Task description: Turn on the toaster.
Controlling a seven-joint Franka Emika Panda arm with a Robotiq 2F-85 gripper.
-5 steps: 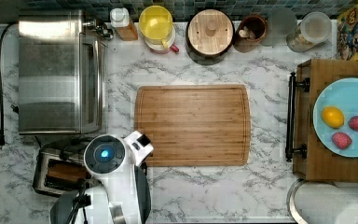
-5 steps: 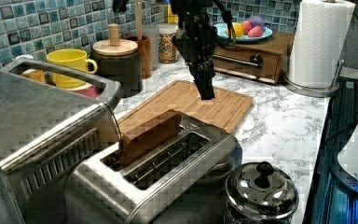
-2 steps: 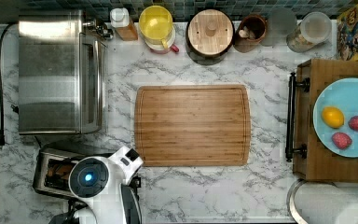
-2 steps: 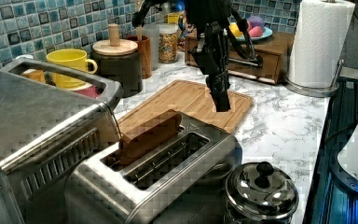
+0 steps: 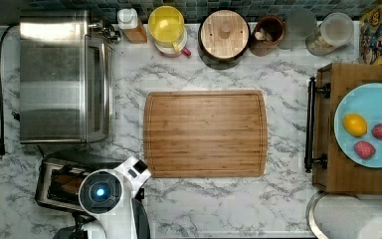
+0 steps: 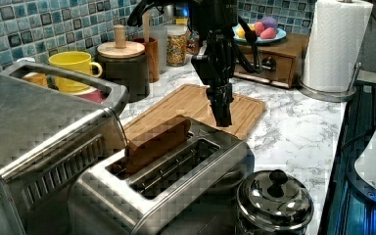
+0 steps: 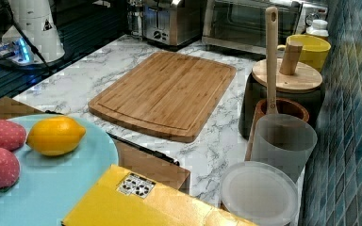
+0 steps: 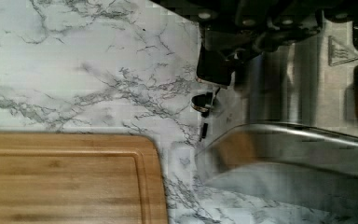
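The arm has swung off the cutting board and over toward the toaster within the last second, and in the left view the gripper now hangs just above the toaster's far end, fingers together and pointing down at a slight tilt; I'd judge that's the approach to the lever, which has not been pressed, since the bread stands high out of its slot; nearest the left view's camera, the toaster is a brushed-steel box with rounded shoulders and two long dark slots, sitting at the worktop's corner beside the toaster oven, a bigger, flatter steel slab with a bar handle; in the top view the white wrist covers the toaster's end, so the black lever is hidden there; the wrist view catches the satin steel flank and a dark lever tab just off the casing; beyond, the bamboo cutting board lies bare, striped grain with a grooved rim, on white marble veined in grey; far back along the tiled edge stand a yellow mug and a dark wooden-lidded canister.
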